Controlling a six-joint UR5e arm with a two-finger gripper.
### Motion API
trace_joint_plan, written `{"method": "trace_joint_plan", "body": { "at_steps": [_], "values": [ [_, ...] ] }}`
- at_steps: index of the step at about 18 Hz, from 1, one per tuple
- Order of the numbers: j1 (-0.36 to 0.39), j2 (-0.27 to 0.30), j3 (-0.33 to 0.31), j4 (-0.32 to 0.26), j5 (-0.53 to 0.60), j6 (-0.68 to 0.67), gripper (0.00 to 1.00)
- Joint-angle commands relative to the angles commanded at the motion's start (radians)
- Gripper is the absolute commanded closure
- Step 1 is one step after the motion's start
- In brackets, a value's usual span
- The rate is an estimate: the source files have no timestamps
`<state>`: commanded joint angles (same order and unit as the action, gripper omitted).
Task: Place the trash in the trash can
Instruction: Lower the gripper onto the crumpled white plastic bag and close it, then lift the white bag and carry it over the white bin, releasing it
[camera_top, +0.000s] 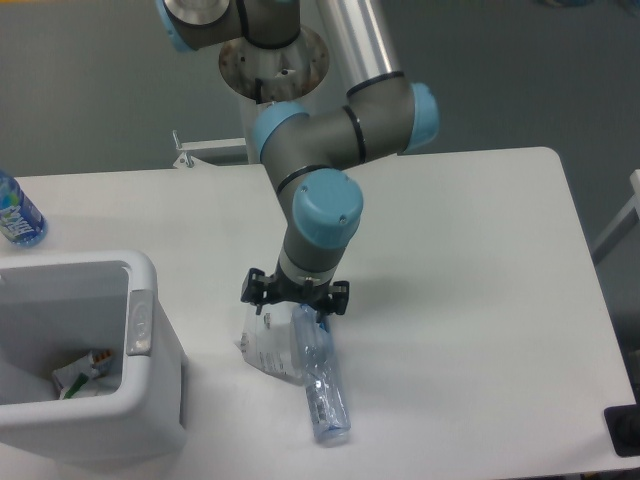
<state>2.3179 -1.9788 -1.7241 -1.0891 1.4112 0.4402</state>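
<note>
Fixed camera: my pincer (293, 303) hangs with jaws apart over the bottle's (320, 378) cap end and the wrapper (264, 345), which lie touching on the surface (470, 300) beside the bin (140, 325). Risk: closing here may catch both or neither; the crushed bottle could slip or swing out.

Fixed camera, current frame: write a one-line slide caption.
Open gripper poised over the wrapper and crushed bottle, right of the trash can.

White table (480, 300) with rounded corners — grey floor (90, 90) behind, even light.
</note>
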Motion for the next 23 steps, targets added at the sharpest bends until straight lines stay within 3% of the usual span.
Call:
{"method": "trace_joint_plan", "body": {
  "at_steps": [2, 4, 8, 11, 19, 23],
  "values": [
    [-0.002, -0.005, -0.002, 0.005, 0.002, -0.002, 0.00],
    [-0.003, -0.008, -0.008, 0.008, 0.009, -0.005, 0.11],
    [-0.012, -0.006, -0.006, 0.008, 0.017, -0.012, 0.65],
    [-0.014, 0.000, -0.006, 0.008, 0.015, -0.031, 0.99],
    [-0.014, 0.006, -0.005, 0.006, 0.015, -0.020, 1.00],
    [-0.012, 0.037, 0.008, 0.006, 0.009, 0.011, 1.00]
  ]
}}
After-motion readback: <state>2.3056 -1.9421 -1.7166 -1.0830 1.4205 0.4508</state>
